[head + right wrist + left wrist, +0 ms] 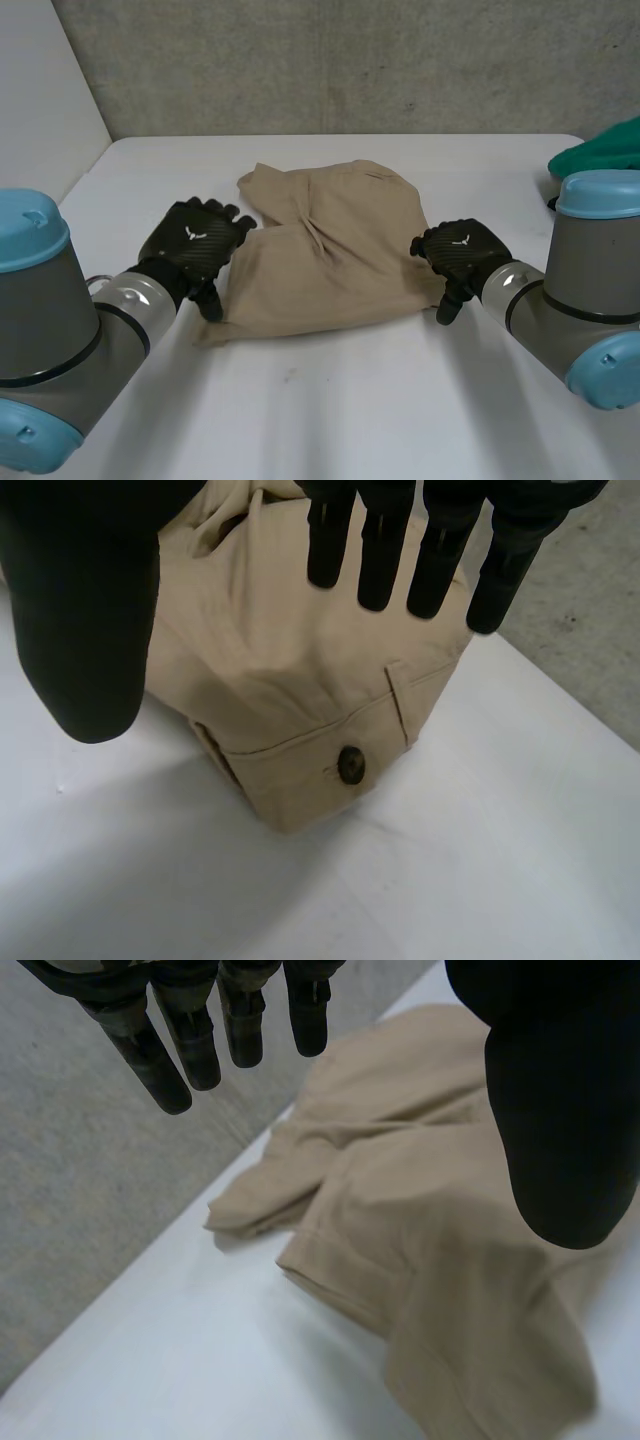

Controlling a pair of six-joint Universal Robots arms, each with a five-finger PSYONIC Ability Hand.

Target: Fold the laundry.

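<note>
Garment [335, 250] sits mid-worktop [350, 410], bunched and roughly half-folded, with a crease ridge through its middle. A loose flap [262, 1198] sticks out at its far-left corner. The waistband corner with the button [350, 764] is on its right side, at the right hand's fingertips.

Left hand [195, 245] is at the garment's left edge, fingers straight, thumb spread, gripping nothing. Right hand [462, 252] is at the garment's right edge and also released: fingers splayed over the buttoned corner, nothing pinched.

Risks, my read:
- Layers are stacked at both edges. A shallow pinch may catch only the top layer, so the fold peels open instead of carrying over.
- The waistband corner looks thick and stiff. The thumb could slip off it, or the grab could take the whole stack and drag the garment.
- The worktop is smooth. A one-sided pull likely slides the garment rather than folding it.
- If the hands lift unevenly, the garment twists and the middle ridge gets pressed in as a hard crease.
- The flap will hang out of any fold unless it is tucked in first.

Around:
- Green cloth [600, 150] is well right of the garment, beyond the right arm [590, 280], and not touching it. A wide outward swing of that arm could brush it.
- Wall [350, 60] is behind the garment, well apart.
- Nothing stands between either hand and the garment.
</note>
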